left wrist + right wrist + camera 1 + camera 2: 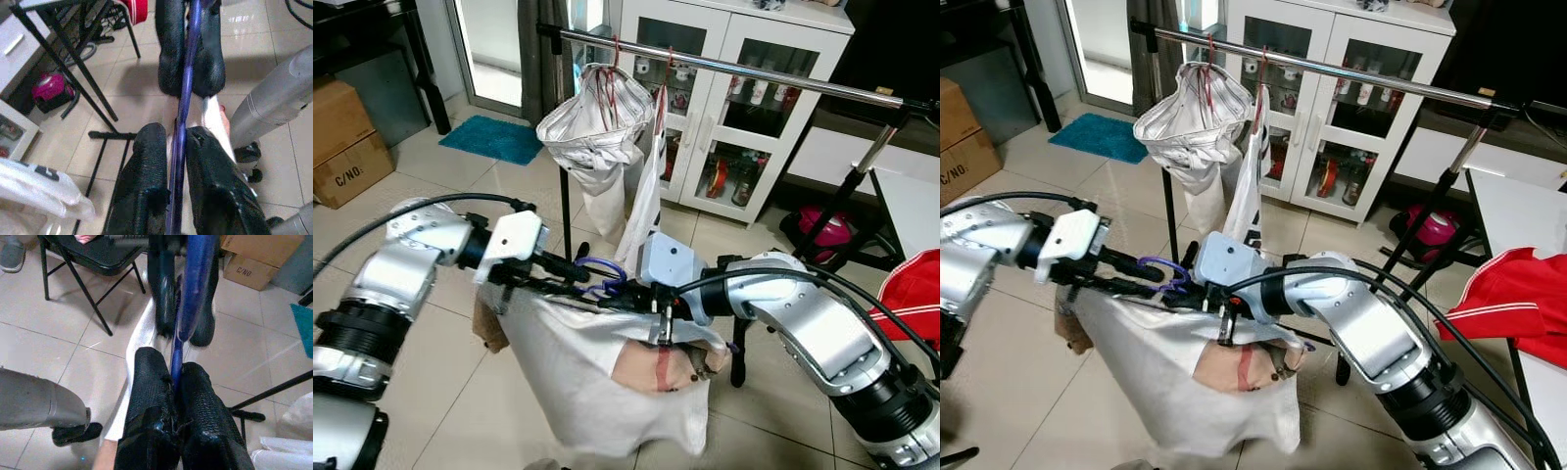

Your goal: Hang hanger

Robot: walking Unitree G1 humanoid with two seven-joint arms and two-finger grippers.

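A blue hanger (pixel 602 266) carries a white T-shirt (pixel 578 382) with a printed front, held low in front of me. My left gripper (pixel 576 269) is shut on the hanger near its hook. From the other side, my right gripper (pixel 628 294) is shut on it too. The left wrist view has the blue hanger (pixel 182 122) pinched between its black fingers (pixel 146 186). In the right wrist view the hanger (pixel 193 284) passes between that gripper's fingers (pixel 149 396). The metal clothes rail (pixel 754 73) runs above and behind, with a silver garment (pixel 597 127) hung on it.
A white glass-door cabinet (pixel 734 117) stands behind the rail. Cardboard boxes (pixel 342 147) sit at the far left, near a blue mat (pixel 494 137). Red cloth (pixel 911 289) lies at the right. A black folding chair (pixel 93 254) and a person's shoe (pixel 12 252) are nearby.
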